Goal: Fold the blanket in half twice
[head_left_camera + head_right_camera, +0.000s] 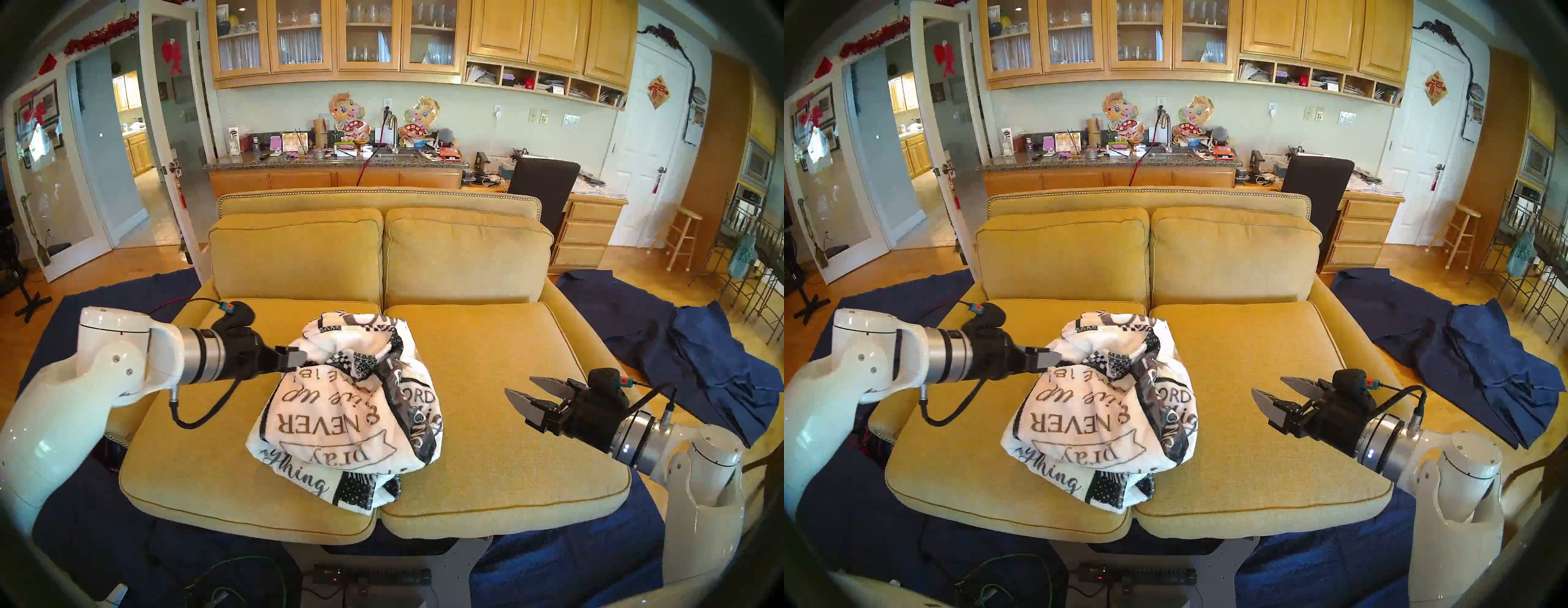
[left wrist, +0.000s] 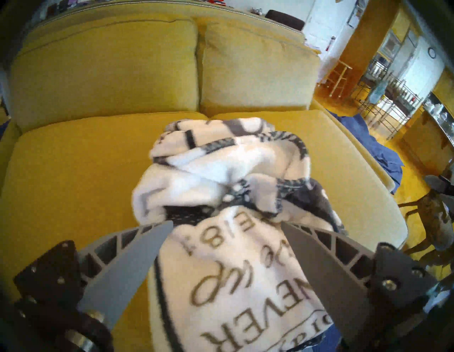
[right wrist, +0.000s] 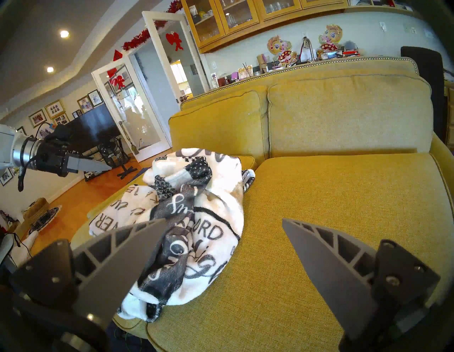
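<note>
Crumpled blanket on the yellow sofa, both claws empty

The left gripper (image 1: 297, 358) hangs at the heap's left edge with its jaws spread and nothing between them; whether its tips touch the fleece I cannot tell. The blanket (image 1: 343, 407) lies bunched in a mound across the seam between the two seat cushions of the sofa (image 1: 509, 382), lettering upside down. The right gripper (image 1: 526, 392) hovers well apart from it over the right cushion, jaws wide and empty

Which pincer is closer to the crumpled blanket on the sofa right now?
Left. The left pincer hangs open at the blanket's upper left edge; the right pincer waits open, clearly apart, over the right seat cushion.
</note>
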